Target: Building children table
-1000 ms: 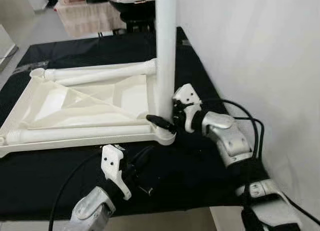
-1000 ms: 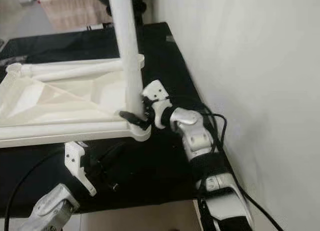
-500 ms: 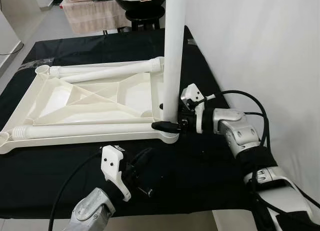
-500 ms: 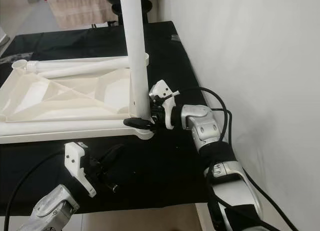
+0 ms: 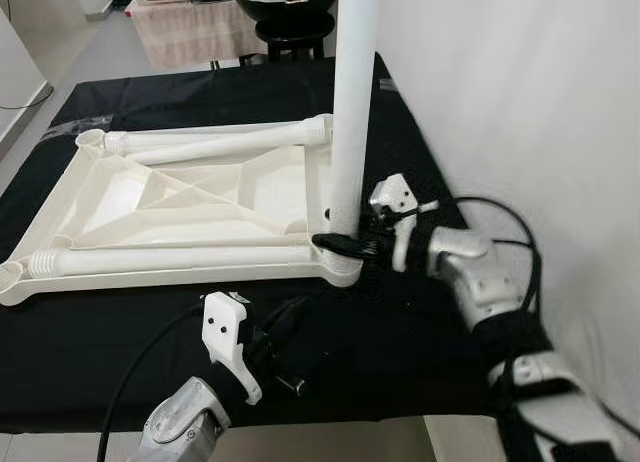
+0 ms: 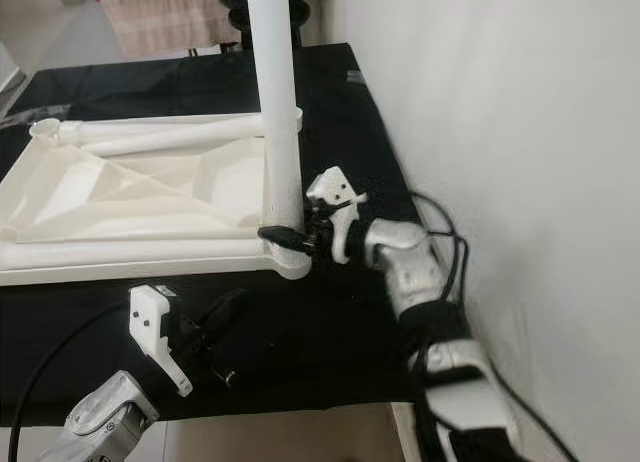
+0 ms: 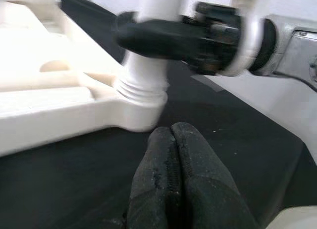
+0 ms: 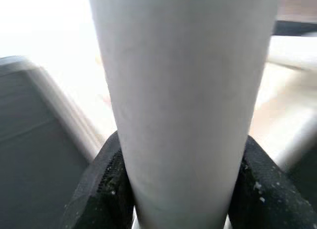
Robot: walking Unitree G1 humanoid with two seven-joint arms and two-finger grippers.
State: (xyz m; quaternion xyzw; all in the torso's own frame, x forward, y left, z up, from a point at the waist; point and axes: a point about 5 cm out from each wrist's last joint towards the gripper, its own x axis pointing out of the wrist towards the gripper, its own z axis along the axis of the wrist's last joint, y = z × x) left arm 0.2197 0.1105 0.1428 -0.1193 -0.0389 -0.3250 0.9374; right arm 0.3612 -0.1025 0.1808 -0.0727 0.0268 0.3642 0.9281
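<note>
A white plastic tabletop lies upside down on the black cloth. One white table leg stands upright in its near right corner socket. My right gripper is shut on that leg just above the socket, one finger on each side of it. My left gripper hovers low over the cloth in front of that corner, fingers pressed together and holding nothing. Two more white legs lie flat along the far side of the tabletop, and another along the near side.
A white wall runs close along the right side of the table. The black cloth reaches the near table edge. Beyond the far edge stand a dark round stool and a low table draped with a pale pink cloth.
My right gripper has turned around the upright leg while staying shut on it. The view has shifted slightly. The left gripper has stayed where it was.
</note>
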